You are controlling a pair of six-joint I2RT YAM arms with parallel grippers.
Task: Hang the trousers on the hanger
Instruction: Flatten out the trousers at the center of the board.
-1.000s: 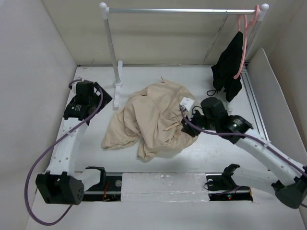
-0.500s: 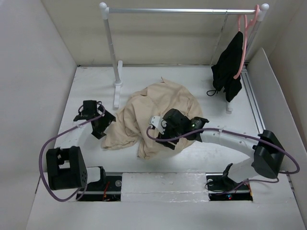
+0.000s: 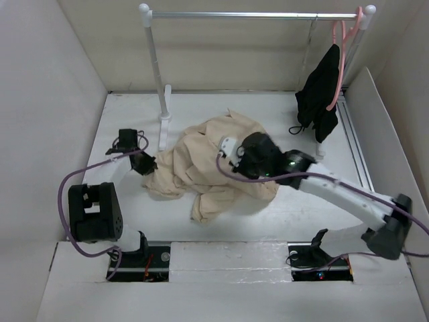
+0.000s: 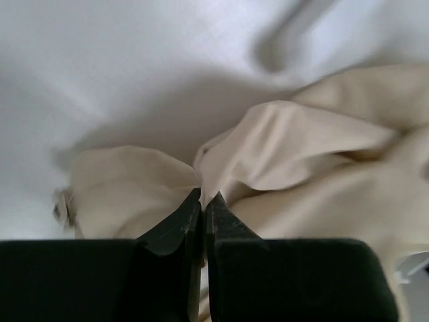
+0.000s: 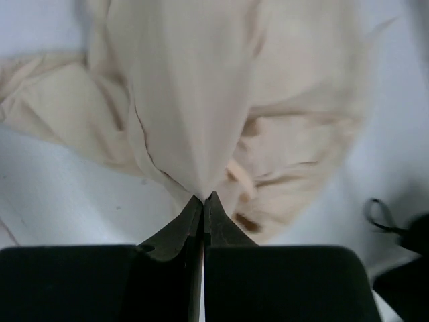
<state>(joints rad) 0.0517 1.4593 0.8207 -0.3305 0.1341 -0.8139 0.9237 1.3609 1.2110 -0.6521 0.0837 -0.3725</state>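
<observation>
Closest in, the left gripper (image 4: 202, 196) was clamped shut with a fold of the trousers (image 4: 295, 134) pinched right at its tips. Only the left wrist camera showed that, since from above the arm's own wrist hid the pinch. Same deal with the right gripper (image 5: 203, 198): its camera showed it fully closed on a ridge of beige cloth that fanned out from the tips. The overhead view added the layout: the trousers were bunched in a heap mid-table, with the left gripper at the heap's left edge and the right one on top of it. The table (image 3: 127, 107) was white, with pale walls around it. At the back stood a clothes rail (image 3: 255, 15), with a black garment (image 3: 320, 87) on a pink hanger (image 3: 339, 60) at its right end.
</observation>
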